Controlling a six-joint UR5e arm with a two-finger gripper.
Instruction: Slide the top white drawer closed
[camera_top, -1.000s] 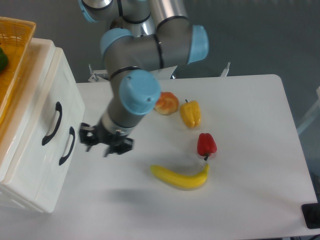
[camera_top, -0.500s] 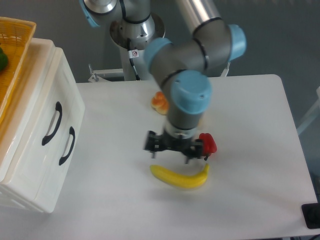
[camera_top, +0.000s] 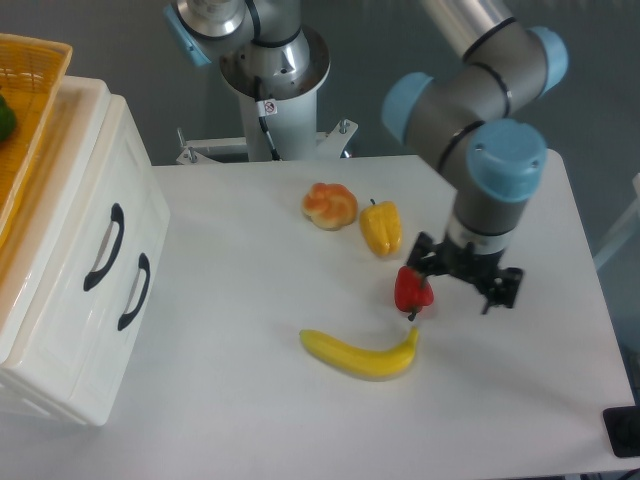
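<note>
The top white drawer is the upper of two glossy fronts on the cabinet at the left, and its black curved handle faces the table. Its front lies level with the lower drawer front. My gripper hangs far to the right over the table, just right of a red pepper, and nowhere near the cabinet. Its black body points down, and the fingers show below the wrist, spread wide apart.
A banana lies at the front centre of the white table. A yellow pepper and an orange bun-like item sit further back. An orange woven basket rests on the cabinet top.
The arm has swung right across the table, from beside the drawer fronts, over the banana, to beside the red pepper. The drawers and the items on the table have not moved.
</note>
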